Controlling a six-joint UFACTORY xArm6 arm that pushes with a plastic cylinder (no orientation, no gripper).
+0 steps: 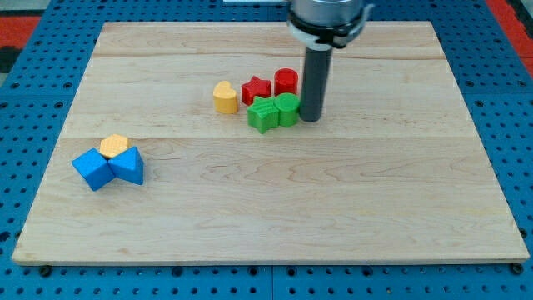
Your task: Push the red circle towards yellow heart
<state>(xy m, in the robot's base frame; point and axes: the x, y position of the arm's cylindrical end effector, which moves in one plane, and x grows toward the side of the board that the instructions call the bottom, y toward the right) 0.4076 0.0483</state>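
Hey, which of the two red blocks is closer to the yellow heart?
The red star-shaped block, lying just to the view's right of the yellow heart-shaped block. The red round block sits farther right, beyond the star, nearer my tip.

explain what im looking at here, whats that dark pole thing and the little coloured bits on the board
There is only one picture, from a single camera looking down at a slant onto a wooden board that lies on a blue pegboard.

The dark pole is the end of a robot arm. It has no hand or claw, so it holds nothing; it only slides my tip along the board to push blocks.

Near the view's top centre is a cluster: a yellow heart on the view's left, then a red star, then a red circle. Just below them sit a green star and another green block. My tip stands right beside that green block, on the view's right, below the red circle.

At the view's left are two blue blocks with a small orange-yellow block touching them.
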